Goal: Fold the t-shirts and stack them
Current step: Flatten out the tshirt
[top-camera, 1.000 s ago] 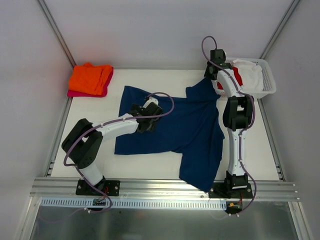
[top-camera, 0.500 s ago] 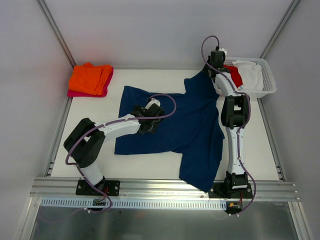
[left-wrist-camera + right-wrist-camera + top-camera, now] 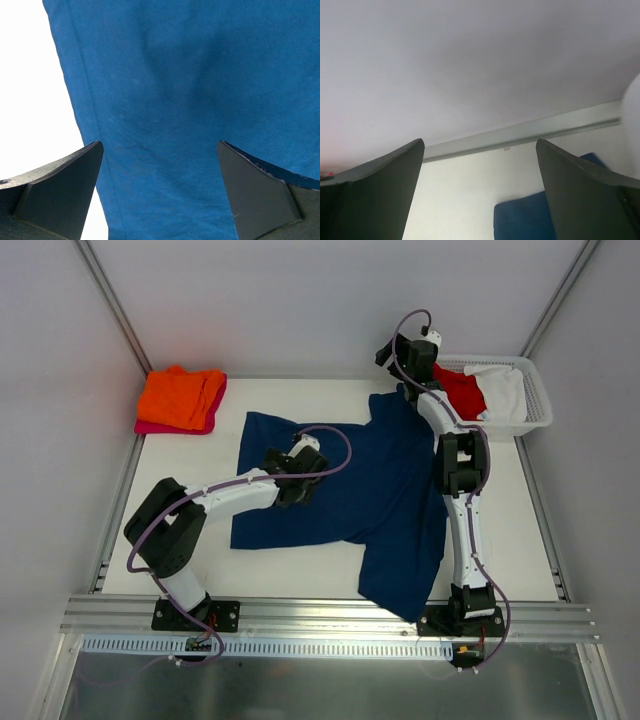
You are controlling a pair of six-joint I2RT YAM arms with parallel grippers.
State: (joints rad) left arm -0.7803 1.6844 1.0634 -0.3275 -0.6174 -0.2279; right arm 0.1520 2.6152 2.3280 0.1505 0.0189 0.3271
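A navy blue t-shirt [image 3: 385, 490] lies spread over the middle of the table, its near end hanging past the front edge. My left gripper [image 3: 294, 484] rests low over its left part, open, with blue cloth [image 3: 190, 90] under the spread fingers and nothing between them. My right gripper [image 3: 398, 352] is raised at the table's far edge, open and empty, just beyond the shirt's far right corner [image 3: 525, 220]. An orange t-shirt [image 3: 180, 395] lies folded on a magenta-pink one [image 3: 150, 427] at the back left. Red [image 3: 462, 390] and white [image 3: 503, 392] t-shirts sit in the basket.
A white lattice basket [image 3: 538, 400] stands at the back right corner, close to my right arm. Grey walls and metal rails enclose the table on three sides. Bare white tabletop [image 3: 35, 100] shows left of the navy shirt's hem.
My right gripper has opened, let go of the navy shirt's far right corner and moved left along the far edge. The cloth has settled flat. The left arm has barely moved.
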